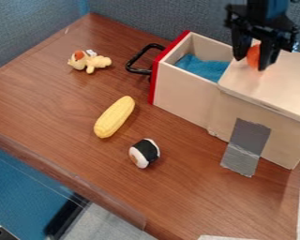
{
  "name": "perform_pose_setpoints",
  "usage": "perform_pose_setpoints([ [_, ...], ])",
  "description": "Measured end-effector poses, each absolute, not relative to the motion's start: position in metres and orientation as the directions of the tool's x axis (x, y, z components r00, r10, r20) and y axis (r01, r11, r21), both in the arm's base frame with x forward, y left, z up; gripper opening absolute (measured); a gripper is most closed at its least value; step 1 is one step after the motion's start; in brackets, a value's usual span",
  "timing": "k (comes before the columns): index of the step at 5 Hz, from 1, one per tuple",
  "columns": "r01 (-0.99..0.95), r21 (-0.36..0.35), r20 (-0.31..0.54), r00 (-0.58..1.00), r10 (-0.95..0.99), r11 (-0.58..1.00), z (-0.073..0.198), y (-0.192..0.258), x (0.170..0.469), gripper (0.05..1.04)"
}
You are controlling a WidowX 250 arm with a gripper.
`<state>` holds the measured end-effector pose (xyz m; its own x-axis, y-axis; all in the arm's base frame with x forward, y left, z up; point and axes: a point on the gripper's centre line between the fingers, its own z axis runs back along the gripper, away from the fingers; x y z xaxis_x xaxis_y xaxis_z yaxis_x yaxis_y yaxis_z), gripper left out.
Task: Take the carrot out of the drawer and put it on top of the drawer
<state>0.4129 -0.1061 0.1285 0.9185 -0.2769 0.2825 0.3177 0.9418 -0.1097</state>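
The gripper [256, 57] hangs over the top of the wooden drawer box [284, 84], near its front edge at the upper right. It is shut on the orange carrot [253, 55], held between its two fingers, with the carrot's lower end close above the box top; whether it touches cannot be told. The drawer [183, 89], with a red front and a black handle, stands pulled out to the left. Blue cloth [204, 67] lies inside it.
A yellow corn cob [114, 116] and a sushi roll [144, 153] lie on the brown table [71, 108] in front of the drawer. A small plush toy [88, 61] lies left of the handle. Grey tape [246, 146] runs from the box down to the table.
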Motion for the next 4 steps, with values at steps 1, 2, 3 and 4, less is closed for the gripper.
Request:
perform_pose_setpoints([
  [1, 0.340, -0.096, 0.260, 0.916, -0.306, 0.936, 0.128, -0.111, 0.408, 0.881],
  [2, 0.337, -0.088, 0.248, 0.919, -0.307, 0.938, 0.127, -0.111, 0.406, 1.011],
  [3, 0.325, -0.088, 0.239, 0.925, -0.297, 0.942, 0.130, -0.110, 0.406, 1.007],
  [4, 0.297, -0.071, 0.299, 0.917, -0.264, 0.952, 0.169, -0.106, 0.401, 1.001],
])
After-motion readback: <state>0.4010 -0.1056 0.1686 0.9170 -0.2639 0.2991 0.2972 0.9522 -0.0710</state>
